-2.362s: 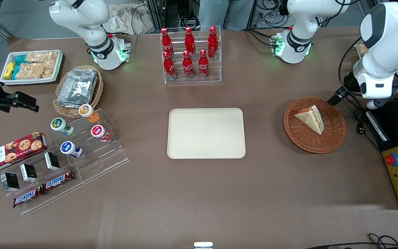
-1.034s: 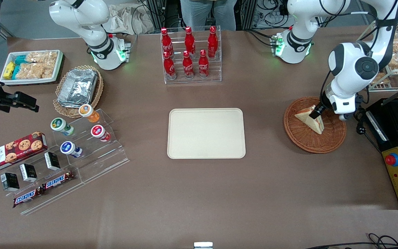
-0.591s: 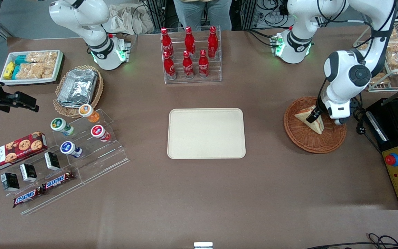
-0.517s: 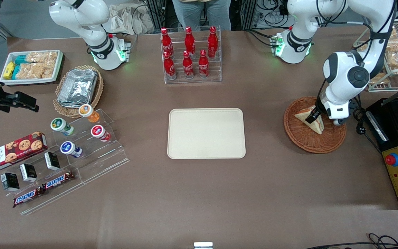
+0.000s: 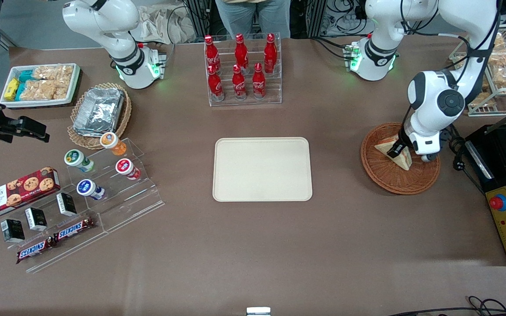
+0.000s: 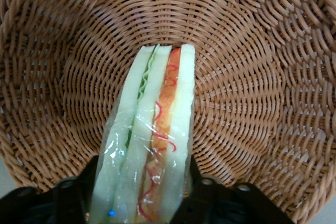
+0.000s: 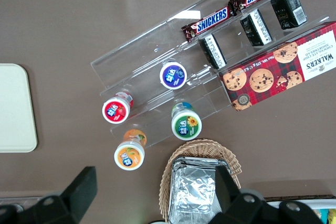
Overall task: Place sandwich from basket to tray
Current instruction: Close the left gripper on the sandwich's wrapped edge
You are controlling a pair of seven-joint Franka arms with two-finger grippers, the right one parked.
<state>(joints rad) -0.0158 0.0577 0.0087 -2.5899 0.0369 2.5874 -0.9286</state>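
The sandwich, a wrapped white wedge with red, orange and green filling, lies in the dark wicker basket toward the working arm's end of the table. My left gripper is down in the basket, with a finger against each flat face of the sandwich, shut on it. In the left wrist view the sandwich runs between my black fingers, with the basket weave under it; the gripper sits at its wide end. The cream tray lies bare at mid-table.
A rack of red cola bottles stands farther from the camera than the tray. A black box with a red button and a wire rack of snack bags sit beside the basket. An acrylic stand holds cups and bars toward the parked arm's end.
The left arm came down into the basket. Its fingers now sit lower around the sandwich, which still rests in the basket.
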